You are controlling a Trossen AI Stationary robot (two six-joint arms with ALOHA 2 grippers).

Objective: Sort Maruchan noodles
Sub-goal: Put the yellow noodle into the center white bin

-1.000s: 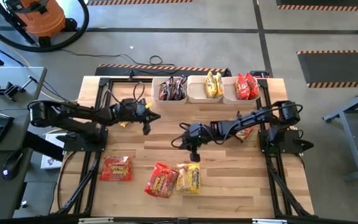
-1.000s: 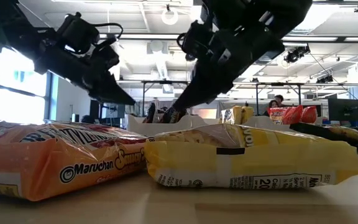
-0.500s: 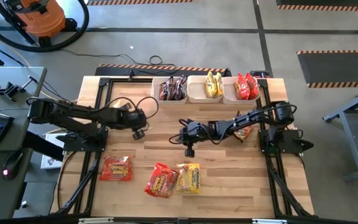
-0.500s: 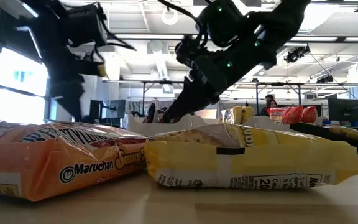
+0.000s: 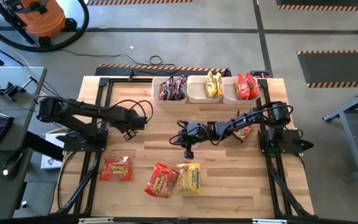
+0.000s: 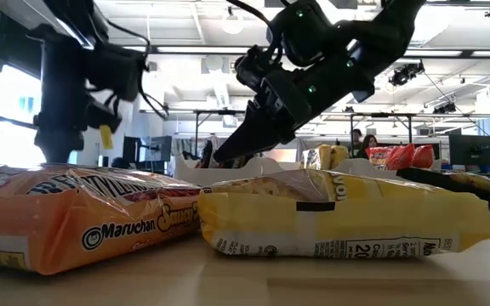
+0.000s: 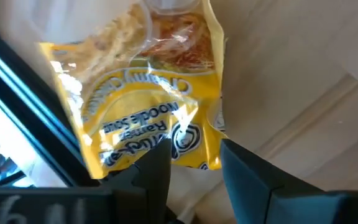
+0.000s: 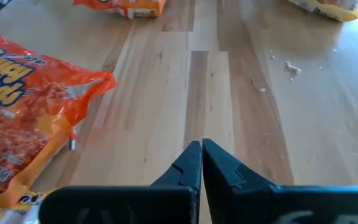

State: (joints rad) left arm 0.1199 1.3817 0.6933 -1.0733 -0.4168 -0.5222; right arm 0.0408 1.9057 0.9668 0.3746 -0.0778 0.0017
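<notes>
1. Retreat is what is changing on the left: since a second ago the left gripper (image 5: pixel 131 124) has been drawing back from table centre toward 9 o'clock, and it is now pointing down at a yellow packet (image 7: pixel 148 106) lying near the table's (image 5: pixel 160 140) 9 o'clock side.
2. Its fingers are standing spread, with the packet's lower crimped edge sitting just at the gap between them. I cannot tell whether they are touching the plastic.
3. The right gripper (image 5: pixel 188 149) has barely been shifting over that second. It is hovering just off centre toward 6 o'clock, fingers pressed together on nothing.
4. Three Maruchan noodles are waiting along the 6 o'clock edge: a red packet (image 5: pixel 115 168) toward 7 o'clock, an orange-red packet (image 5: pixel 160 180) and a second yellow one (image 5: pixel 191 178) touching it. Another packet (image 5: pixel 244 132) is lying partly under the right arm at 3 o'clock.
5. The white bins (image 5: pixel 197 96) at 12 o'clock are already holding maroon, yellow and red packets.
6. Judging from this, the left arm is setting up a pick, so sorting is looking well along but unfinished, with five packets remaining on the wood.
</notes>
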